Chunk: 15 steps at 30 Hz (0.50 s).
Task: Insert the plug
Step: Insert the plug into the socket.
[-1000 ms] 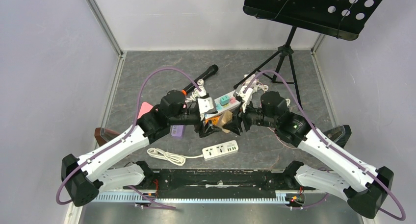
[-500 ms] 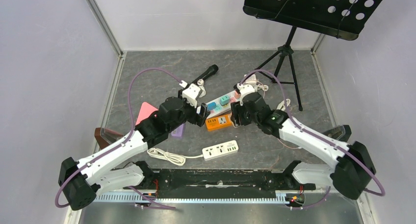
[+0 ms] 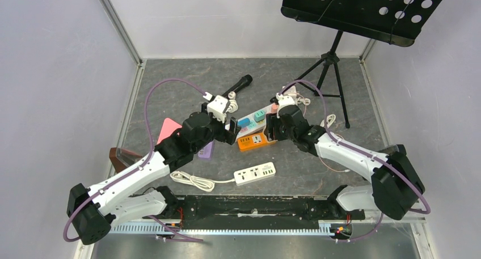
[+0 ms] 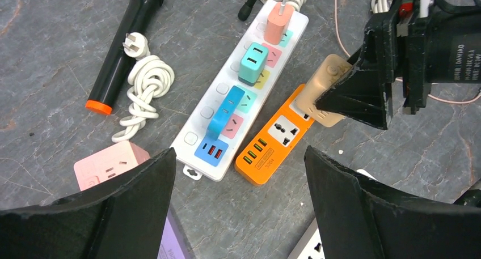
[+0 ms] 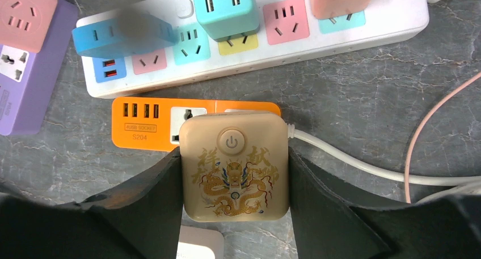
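Note:
A beige square plug (image 5: 233,174) with a gold dragon print and a power button is the task's plug. My right gripper (image 5: 233,177) is shut on its two sides. The plug stands over the right end of the orange power strip (image 5: 142,126), and a white cord (image 5: 351,160) leaves it to the right. From the left wrist view the plug (image 4: 326,89) is held above the far end of the orange strip (image 4: 272,137); its pins are hidden. My left gripper (image 4: 239,157) hangs open just short of the strip, holding nothing.
A white strip (image 4: 198,128) with coloured sockets and teal, blue and pink adapters lies beside the orange one. A black microphone (image 4: 122,49), a coiled white cord (image 4: 144,86), a pink socket cube (image 4: 108,165) and a purple strip (image 5: 22,100) lie left. Another white strip (image 3: 255,173) lies nearer the bases.
The left gripper has let go of the plug, opened wider and drawn back to the left. The strip lies flat on the table. The right gripper still holds the plug above it.

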Motion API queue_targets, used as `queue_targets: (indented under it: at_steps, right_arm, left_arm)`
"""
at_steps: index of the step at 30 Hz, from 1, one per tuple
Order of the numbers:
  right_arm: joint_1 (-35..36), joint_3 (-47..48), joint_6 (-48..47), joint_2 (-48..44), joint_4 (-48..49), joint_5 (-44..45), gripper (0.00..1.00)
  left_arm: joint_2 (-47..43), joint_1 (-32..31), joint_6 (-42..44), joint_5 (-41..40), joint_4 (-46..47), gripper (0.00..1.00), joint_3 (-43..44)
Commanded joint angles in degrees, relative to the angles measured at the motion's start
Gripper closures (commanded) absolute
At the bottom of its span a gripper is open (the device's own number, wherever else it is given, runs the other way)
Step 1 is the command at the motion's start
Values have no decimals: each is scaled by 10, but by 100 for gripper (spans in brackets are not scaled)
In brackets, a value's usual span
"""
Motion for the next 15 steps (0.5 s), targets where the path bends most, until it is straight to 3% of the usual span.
queue_targets:
  at_steps: [1, 15]
  right_arm:
    - [-2, 26, 8, 18, 41, 1, 100]
    - [-2, 43, 1, 68, -3, 0, 100]
  left_arm:
    - [-21, 3, -16, -15, 9, 11, -4]
    - [-24, 3, -11, -26, 11, 10, -6]
